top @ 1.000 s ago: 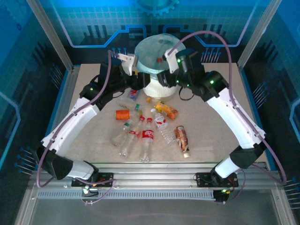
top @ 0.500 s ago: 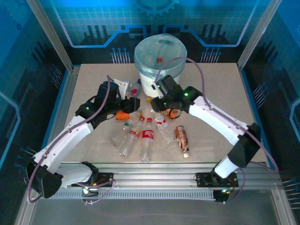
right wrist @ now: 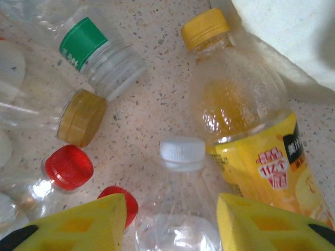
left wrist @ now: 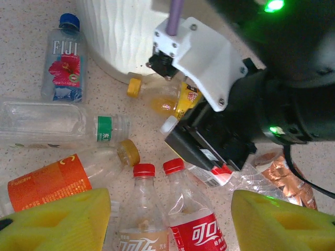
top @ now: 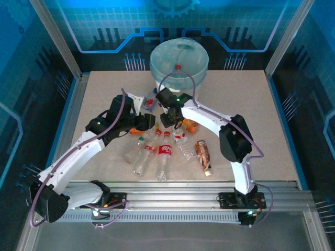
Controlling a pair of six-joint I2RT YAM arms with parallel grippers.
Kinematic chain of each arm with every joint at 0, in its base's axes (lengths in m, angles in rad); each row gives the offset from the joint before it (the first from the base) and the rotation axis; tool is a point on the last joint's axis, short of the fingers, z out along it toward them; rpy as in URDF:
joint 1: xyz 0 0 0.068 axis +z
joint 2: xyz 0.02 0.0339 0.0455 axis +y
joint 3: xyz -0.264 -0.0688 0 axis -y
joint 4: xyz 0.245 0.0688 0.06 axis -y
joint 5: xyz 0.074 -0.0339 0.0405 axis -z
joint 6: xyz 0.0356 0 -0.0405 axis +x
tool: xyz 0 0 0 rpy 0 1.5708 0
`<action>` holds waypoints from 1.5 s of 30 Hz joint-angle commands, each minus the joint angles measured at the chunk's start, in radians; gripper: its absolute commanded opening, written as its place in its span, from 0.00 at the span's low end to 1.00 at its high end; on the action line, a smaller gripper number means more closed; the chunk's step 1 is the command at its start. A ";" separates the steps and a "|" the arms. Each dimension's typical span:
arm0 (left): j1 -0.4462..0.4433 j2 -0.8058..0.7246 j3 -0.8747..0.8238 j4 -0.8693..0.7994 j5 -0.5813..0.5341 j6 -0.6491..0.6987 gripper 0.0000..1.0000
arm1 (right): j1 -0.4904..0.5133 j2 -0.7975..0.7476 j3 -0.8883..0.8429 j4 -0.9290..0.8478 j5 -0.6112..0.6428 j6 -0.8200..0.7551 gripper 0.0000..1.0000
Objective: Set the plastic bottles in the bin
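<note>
- So, the right pincer (right wrist: 168,209) hung wide apart directly over the white-cap bottle (right wrist: 182,153), gripping nothing.
- That bottle lay flat on the counter (right wrist: 152,89). Its long axis ran straight out from between the fingers, with the cap pointing away from the wrist, roughly toward the bin (right wrist: 293,36).
- One finger sat on each side of its body, so a squeeze would go across the width. That looked like the right way to take it.
- Tight spot though: the yellow bottle (right wrist: 246,130) lay just beside it on the right finger's side. My guess is that finger could snag it going down.
- The left pincer (left wrist: 170,209) was apart and empty too. The cola bottle (left wrist: 194,235) and tan-label bottle (left wrist: 137,235) lay side by side under its gap, caps pointing away from it.
- For the white-cap one, the right arm was plainly nearer.
</note>
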 commanded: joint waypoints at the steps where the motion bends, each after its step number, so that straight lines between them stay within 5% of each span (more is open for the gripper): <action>1: 0.002 -0.018 -0.017 -0.008 -0.011 0.024 0.64 | -0.022 0.065 0.075 -0.052 0.001 -0.014 0.49; 23: 0.006 -0.012 -0.024 0.006 -0.016 0.030 0.65 | -0.039 0.246 0.179 -0.113 -0.003 -0.018 0.50; 45: 0.008 -0.027 -0.012 0.005 -0.025 0.029 0.64 | -0.026 0.231 0.172 -0.115 0.005 -0.028 0.41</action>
